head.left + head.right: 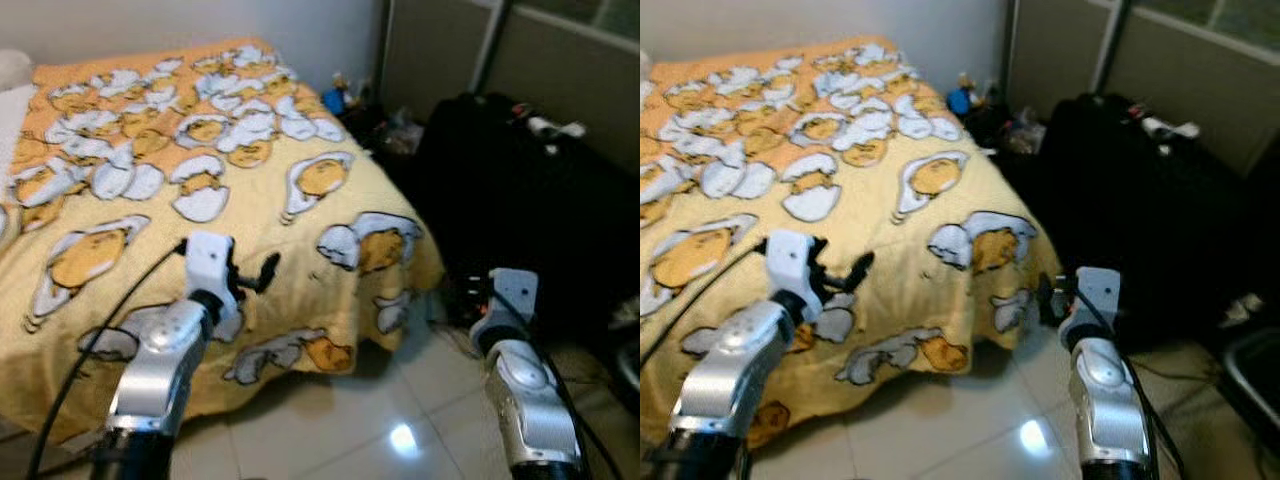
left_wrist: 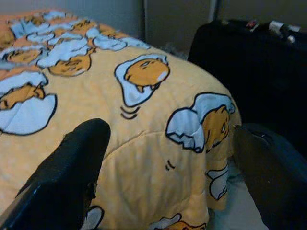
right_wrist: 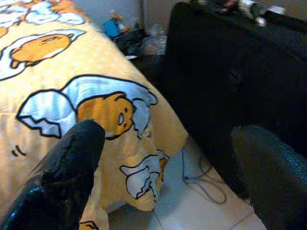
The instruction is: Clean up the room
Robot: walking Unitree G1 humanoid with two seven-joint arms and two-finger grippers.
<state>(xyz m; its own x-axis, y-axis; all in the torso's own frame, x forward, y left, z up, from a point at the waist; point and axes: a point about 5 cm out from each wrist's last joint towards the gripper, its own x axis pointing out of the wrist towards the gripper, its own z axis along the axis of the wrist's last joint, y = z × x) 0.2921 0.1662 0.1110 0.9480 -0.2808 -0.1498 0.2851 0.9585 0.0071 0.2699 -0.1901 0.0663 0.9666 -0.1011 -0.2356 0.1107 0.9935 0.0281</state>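
both pincers were held spread and empty: the left pincer (image 1: pixel 262 272) over the yellow blanket (image 1: pixel 240 200) on the bed, the right pincer (image 1: pixel 1048 296) beside the black suitcase (image 1: pixel 1140 200). the floor cable (image 3: pixel 192 177) could be snagged if a step were taken.

A bed (image 1: pixel 150 330) takes up the left and middle of the scene, covered by a yellow-orange blanket (image 1: pixel 250 190) printed with cartoon egg characters in white shells. The blanket drapes over the bed's near corner and hangs down toward a glossy pale tiled floor (image 1: pixel 350 420). On the floor to the right of the bed stands a large black suitcase (image 1: pixel 520 200). A thin cable (image 3: pixel 194 177) lies on the tiles between bed and suitcase.
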